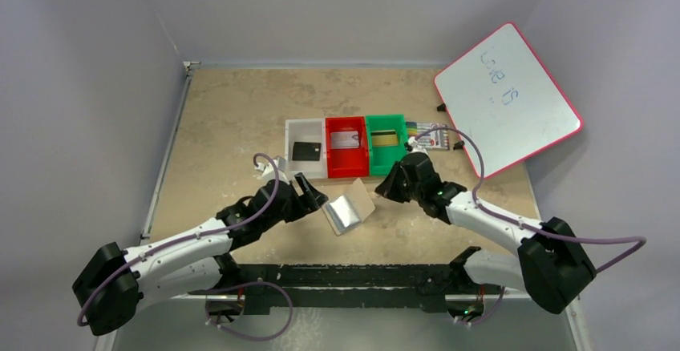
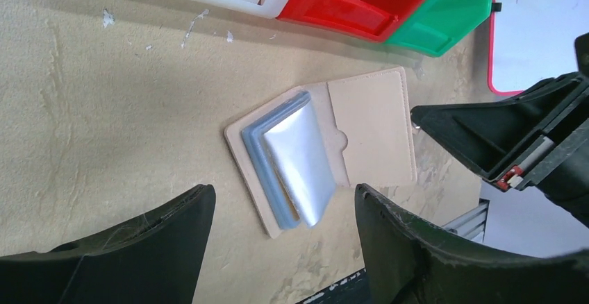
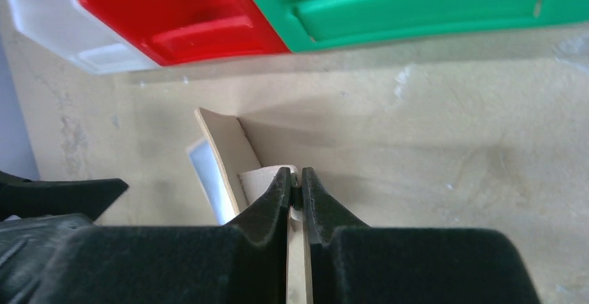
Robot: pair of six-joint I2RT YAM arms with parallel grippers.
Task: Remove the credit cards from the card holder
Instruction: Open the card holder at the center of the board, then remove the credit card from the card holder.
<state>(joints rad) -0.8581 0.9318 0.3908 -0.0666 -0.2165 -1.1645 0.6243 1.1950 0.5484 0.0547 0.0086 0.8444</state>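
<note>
While the right gripper (image 3: 294, 182) pinches the tan flap of the card holder (image 1: 349, 211), apparently to keep it spread open on the table (image 1: 232, 110) near the red bin (image 1: 346, 159), the left gripper (image 1: 317, 197) hovers wide beside its blue pockets (image 2: 278, 172), seemingly ready to reach in.

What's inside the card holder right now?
The open card holder shows stacked light-blue pockets with a shiny sleeve on top. No card shows; the pockets' insides are covered, so one could be hidden there.
</note>
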